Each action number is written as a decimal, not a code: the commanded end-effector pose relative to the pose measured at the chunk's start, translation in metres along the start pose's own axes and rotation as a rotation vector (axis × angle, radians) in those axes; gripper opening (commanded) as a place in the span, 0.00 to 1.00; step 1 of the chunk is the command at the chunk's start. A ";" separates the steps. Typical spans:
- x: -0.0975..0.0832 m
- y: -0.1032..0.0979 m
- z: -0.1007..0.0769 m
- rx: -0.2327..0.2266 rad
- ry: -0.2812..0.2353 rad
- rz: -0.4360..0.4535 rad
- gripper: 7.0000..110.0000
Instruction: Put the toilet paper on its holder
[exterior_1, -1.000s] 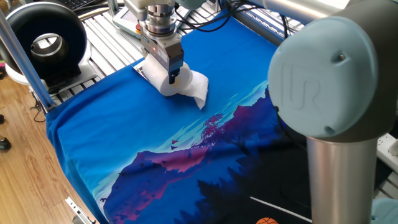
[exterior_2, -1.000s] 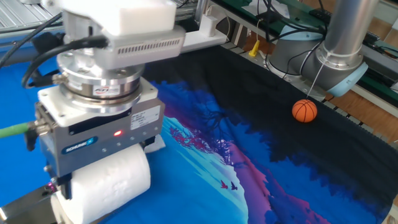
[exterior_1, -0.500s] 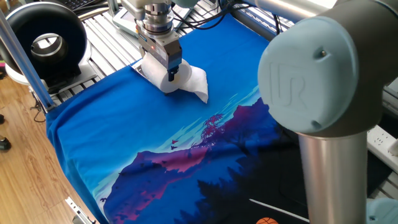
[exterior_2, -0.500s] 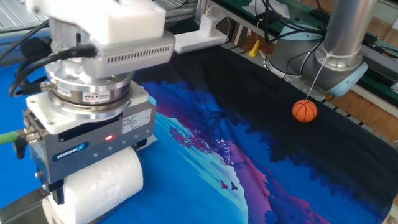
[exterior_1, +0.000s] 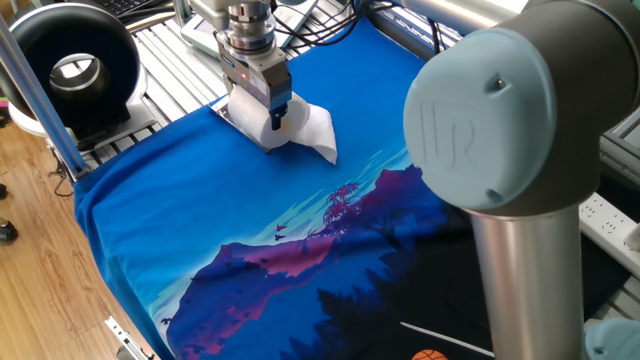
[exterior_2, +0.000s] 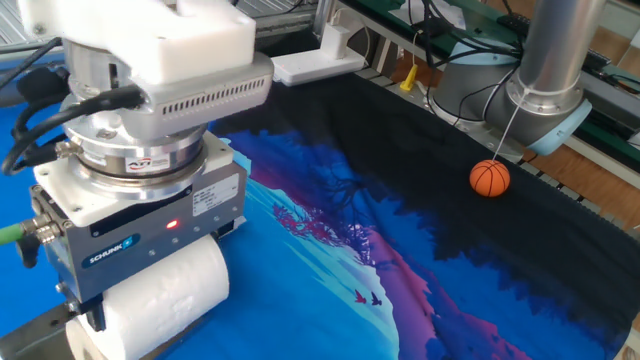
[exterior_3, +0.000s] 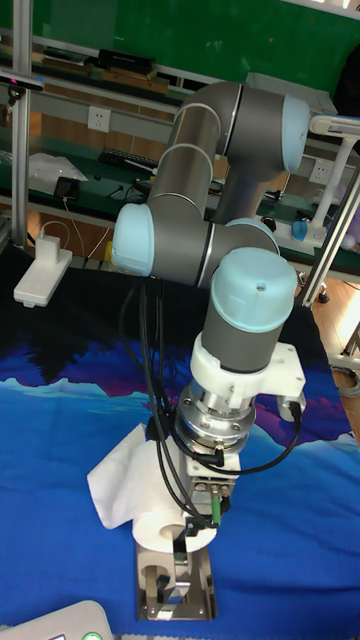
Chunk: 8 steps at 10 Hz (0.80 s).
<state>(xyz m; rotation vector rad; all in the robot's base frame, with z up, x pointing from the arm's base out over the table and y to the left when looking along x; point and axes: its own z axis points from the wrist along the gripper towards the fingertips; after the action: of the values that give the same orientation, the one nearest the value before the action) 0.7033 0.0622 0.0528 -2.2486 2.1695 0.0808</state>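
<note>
The toilet paper (exterior_1: 258, 130) is a fat white roll held in my gripper (exterior_1: 268, 118), which is shut on it across its ends. Its loose sheet (exterior_1: 318, 135) trails to the right on the blue cloth. The other fixed view shows the roll (exterior_2: 165, 300) right under the gripper body (exterior_2: 140, 225). In the tall fixed view the roll (exterior_3: 160, 525) hangs just behind the holder (exterior_3: 175, 592), a shiny silver plate with a bent arm, and my gripper (exterior_3: 190, 535) stands over both. I cannot tell whether roll and holder touch.
A blue printed cloth (exterior_1: 200, 220) covers the table. An orange ball (exterior_2: 490, 178) lies on its dark part. A black round fan (exterior_1: 75, 70) stands past the far left corner. My own elbow (exterior_1: 490, 110) blocks the right of one fixed view.
My gripper has moved a little lower and toward the cloth's corner where the holder stands, carrying the roll with it. The loose sheet has dragged along.
</note>
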 end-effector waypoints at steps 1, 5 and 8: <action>0.002 0.001 -0.003 -0.026 -0.030 -0.008 0.00; 0.006 -0.016 0.001 0.009 -0.023 0.046 0.00; 0.006 -0.024 0.010 -0.014 -0.025 0.112 0.00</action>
<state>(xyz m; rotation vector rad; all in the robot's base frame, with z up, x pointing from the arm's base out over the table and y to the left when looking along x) 0.7210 0.0564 0.0466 -2.1786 2.2296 0.1006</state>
